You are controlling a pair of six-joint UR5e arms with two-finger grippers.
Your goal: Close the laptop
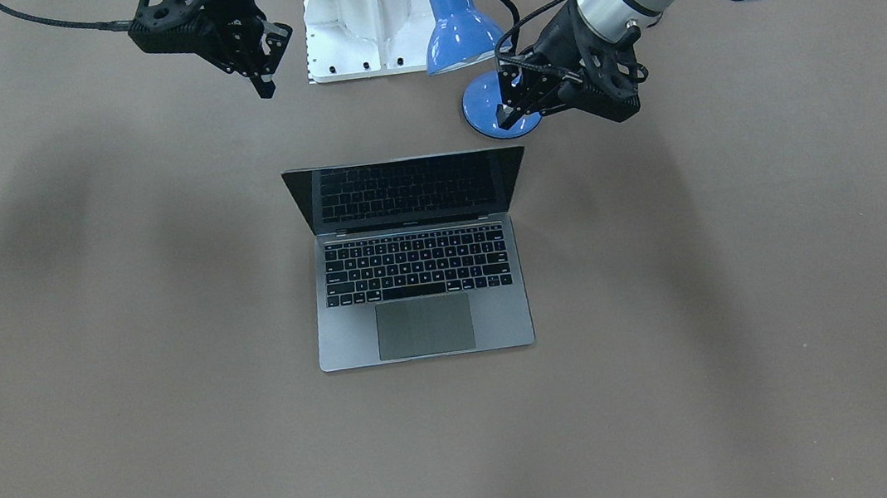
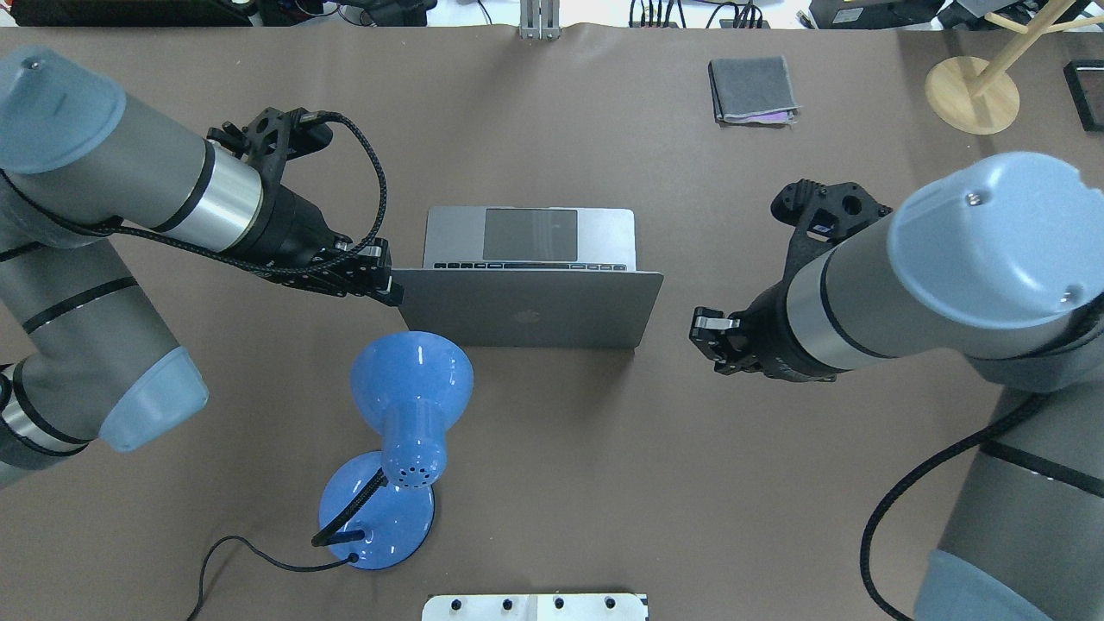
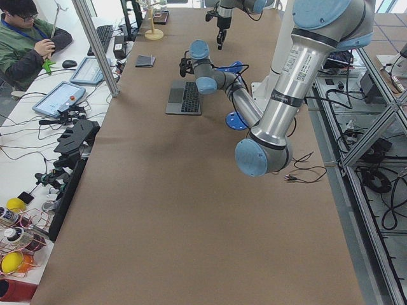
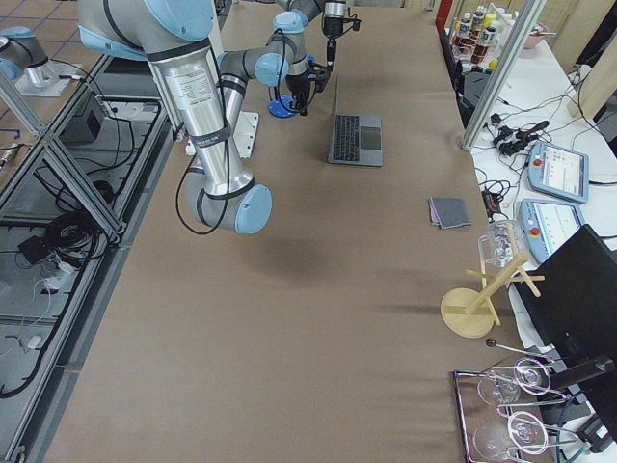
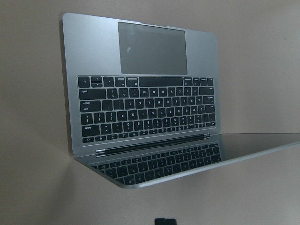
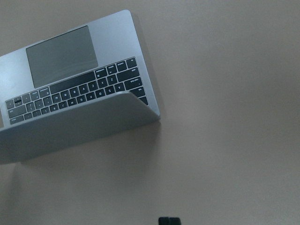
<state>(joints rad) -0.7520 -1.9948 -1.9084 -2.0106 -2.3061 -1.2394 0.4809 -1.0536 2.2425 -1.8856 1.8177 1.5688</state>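
Observation:
The grey laptop (image 1: 424, 330) lies open in the middle of the brown table, with its dark screen upright and its keyboard facing away from me. The overhead view shows its lid (image 2: 526, 310) with the dark logo. My left gripper (image 1: 510, 114) hovers just behind the lid's top corner on my left, also in the overhead view (image 2: 390, 289), and looks shut and empty. My right gripper (image 1: 266, 85) hangs well clear of the lid's other side (image 2: 703, 341), shut and empty. Both wrist views show the laptop (image 5: 140, 42) (image 6: 61, 56) from above.
A blue desk lamp (image 2: 410, 388) stands right behind the laptop on my left side, with its base (image 1: 489, 102) nearer to me than my left gripper. A folded grey cloth (image 2: 750, 86) lies at the far right. A wooden stand (image 2: 970, 95) is at the far right corner. My white base plate (image 1: 367, 15) is at the near edge.

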